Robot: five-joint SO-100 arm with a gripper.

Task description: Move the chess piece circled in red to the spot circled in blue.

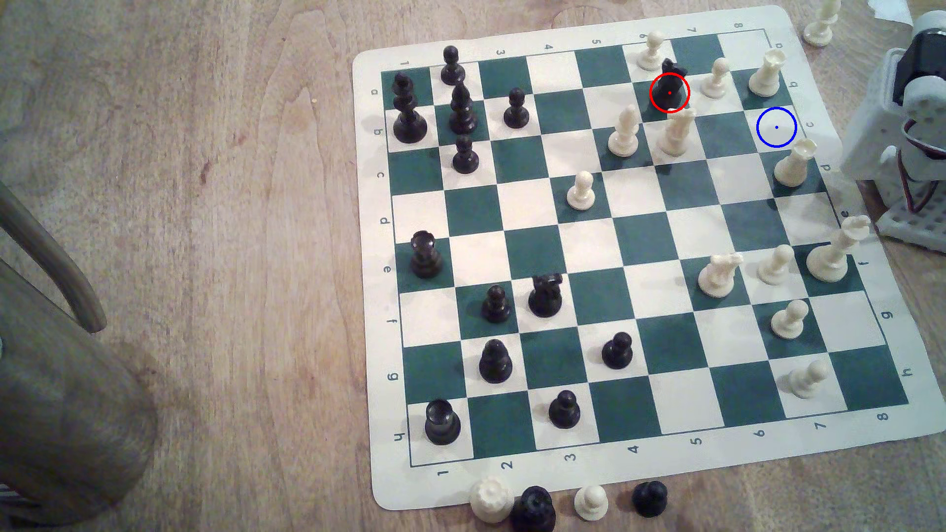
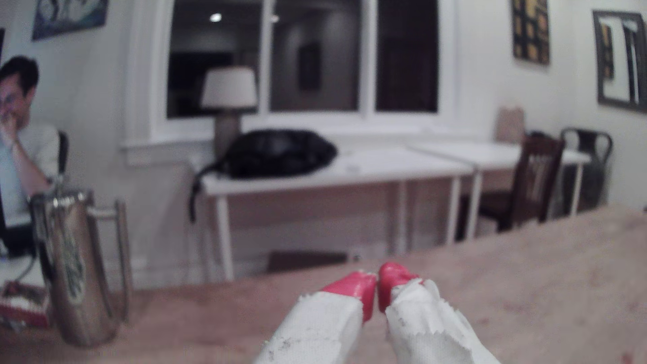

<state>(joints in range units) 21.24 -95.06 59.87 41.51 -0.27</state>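
Note:
A glossy black knight [image 1: 670, 84] stands inside the red ring on a dark green square near the board's far edge, in the exterior view's upper right. Cream pieces crowd it on three sides. The blue ring with its centre dot [image 1: 776, 127] marks a bare cream square two files further to that view's right. The white arm base [image 1: 906, 133] sits off the board at the exterior view's right edge. In the wrist view my gripper [image 2: 377, 285] is held level above the table, its red fingertips [image 2: 353, 285] pressed together with nothing between them, pointing out across the room.
A cream rook [image 1: 792, 163] stands just nearer than the blue ring, and a cream piece [image 1: 766, 74] just beyond it. A cream bishop [image 1: 675, 130] and pawn [image 1: 715, 78] flank the knight. A steel jug [image 2: 80, 266] stands on the wooden table. Captured pieces [image 1: 535, 504] lie along the mat's near edge.

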